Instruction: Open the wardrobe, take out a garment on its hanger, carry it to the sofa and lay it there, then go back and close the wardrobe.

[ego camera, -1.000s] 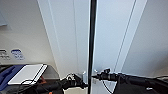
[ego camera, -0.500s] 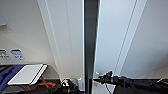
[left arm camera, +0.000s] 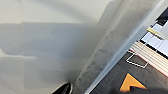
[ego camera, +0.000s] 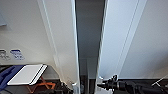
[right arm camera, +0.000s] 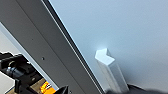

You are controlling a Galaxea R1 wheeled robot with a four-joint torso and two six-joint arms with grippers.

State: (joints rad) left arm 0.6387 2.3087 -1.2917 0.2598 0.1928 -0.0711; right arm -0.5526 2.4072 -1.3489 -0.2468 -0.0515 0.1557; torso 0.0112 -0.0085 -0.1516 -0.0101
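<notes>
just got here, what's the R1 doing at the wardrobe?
It is pulling the wardrobe open with both arms. The right gripper is at the handle on the right door, the left gripper at the left door's edge. A dark gap shows between the doors, wider than a second ago. No garment visible inside yet.

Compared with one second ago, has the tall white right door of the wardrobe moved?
Yes. The right door has swung outward, away from the left door; the dark gap at the middle seam is now much wider.
</notes>
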